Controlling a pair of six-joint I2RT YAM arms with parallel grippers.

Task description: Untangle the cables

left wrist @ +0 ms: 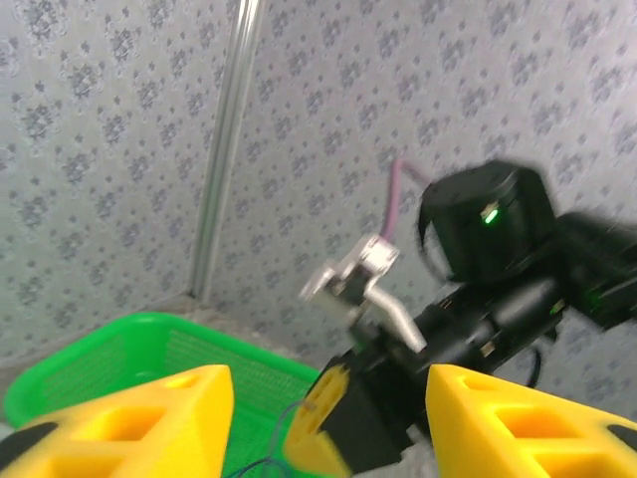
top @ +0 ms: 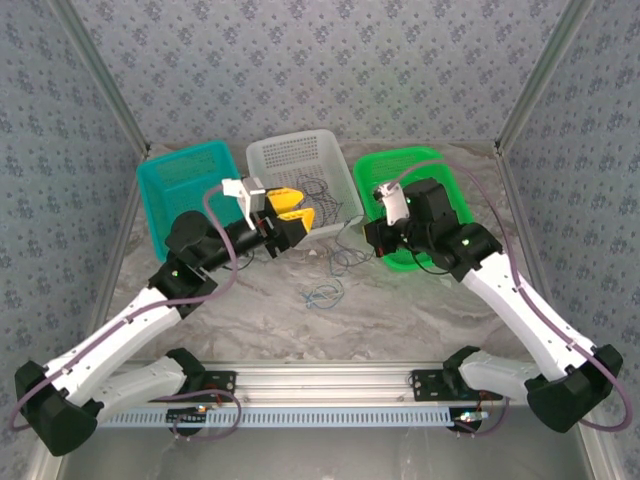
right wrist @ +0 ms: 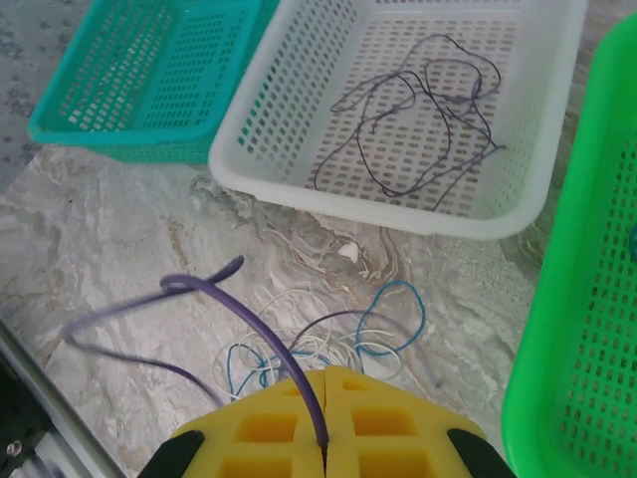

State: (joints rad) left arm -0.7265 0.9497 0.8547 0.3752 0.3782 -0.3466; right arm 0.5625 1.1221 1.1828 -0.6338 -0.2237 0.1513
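1. The right gripper has its fingers pressed together. They pinch a purple cable, which comes out of the seam between them and arcs away to the left above the tabletop.
2. The left gripper hangs over the near edge of the white basket. In the left wrist view its yellow fingers stand spread, with nothing between them.
3. Done so far, as I judge it: one dark cable lies by itself in loose loops inside the white basket, apart from the others.
4. In hand: the purple cable is raised at the pinched end. Its thinner far run drops back toward the heap on the tabletop, so it does not look free of that heap yet.
5. Left to do: a cream cable and a blue cable lie in overlapping loops on the tabletop, just in front of the white basket and between the two arms. They cross each other in several places, so neither looks separated.
6. A teal basket and a green basket flank the white one. No cable shows in the part of the teal basket in view. I cannot tell whether the green one holds any.
7. Overall the task looks less than half done. One cable is sorted, one is being drawn out, and two are tangled on the tabletop. The spread left fingers seem free to pin or lift the heap while the right pulls.
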